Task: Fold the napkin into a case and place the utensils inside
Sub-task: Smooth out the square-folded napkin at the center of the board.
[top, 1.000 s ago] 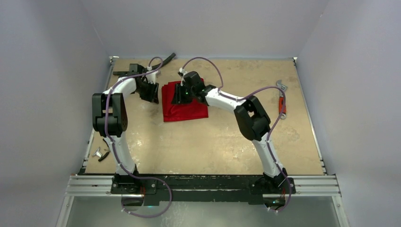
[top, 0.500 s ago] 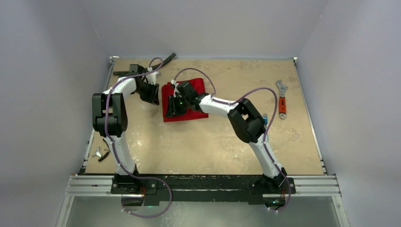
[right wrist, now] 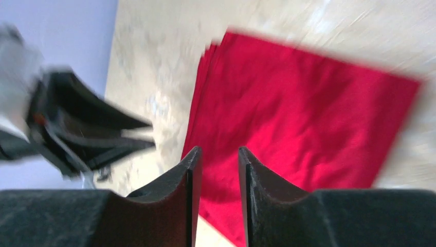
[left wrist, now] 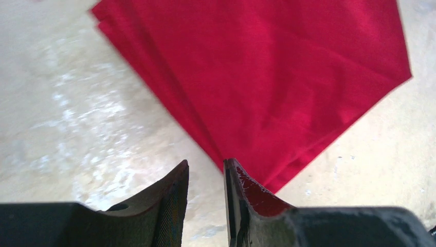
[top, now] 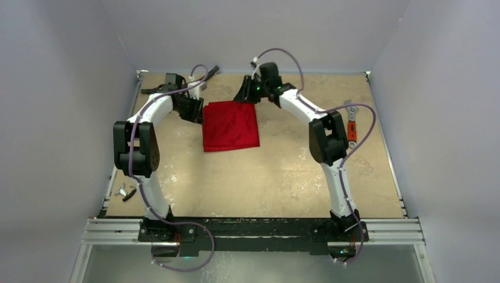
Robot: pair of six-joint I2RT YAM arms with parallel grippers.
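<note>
jaws parted, left gripper (top: 196, 112) and right gripper (top: 243, 97) at far corners of napkin (top: 230, 125).

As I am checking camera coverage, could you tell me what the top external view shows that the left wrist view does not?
Only the top external view shows the wrench on the right and the right gripper. Only the left wrist view shows the left gripper's empty, open jaws. Both show the napkin lying flat.
</note>
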